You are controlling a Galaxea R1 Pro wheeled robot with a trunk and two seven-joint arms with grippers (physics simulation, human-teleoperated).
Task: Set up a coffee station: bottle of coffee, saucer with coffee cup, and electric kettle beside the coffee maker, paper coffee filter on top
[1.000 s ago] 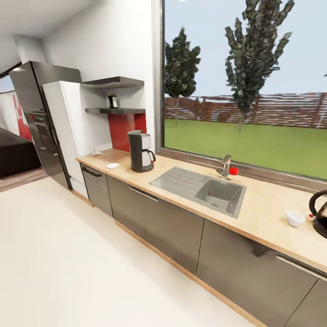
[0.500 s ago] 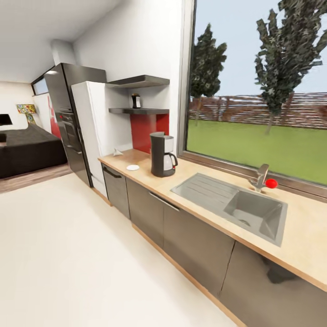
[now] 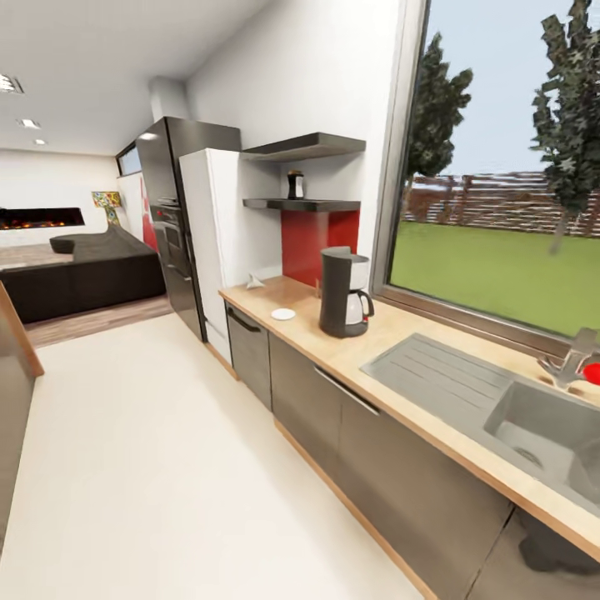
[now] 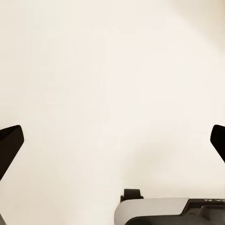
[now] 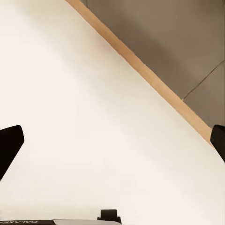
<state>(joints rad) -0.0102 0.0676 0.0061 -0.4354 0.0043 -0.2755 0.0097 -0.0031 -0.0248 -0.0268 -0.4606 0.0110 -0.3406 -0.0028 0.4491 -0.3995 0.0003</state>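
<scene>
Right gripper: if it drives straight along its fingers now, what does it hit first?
Most likely the pale cream floor: the right gripper points down at it, fingers wide apart with nothing between. The light wood plinth strip under the grey cabinet fronts lies off that line. Depth is unclear.

Coffee maker (image 3: 344, 292) on countertop (image 3: 433, 392), saucer (image 3: 283, 314) left, sink (image 3: 533, 425) right.

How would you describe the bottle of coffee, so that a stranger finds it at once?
Find the big window; left of it two dark shelves hang on the wall. The bottle of coffee stands alone on the lower one, small and dark, above the red panel.
</scene>
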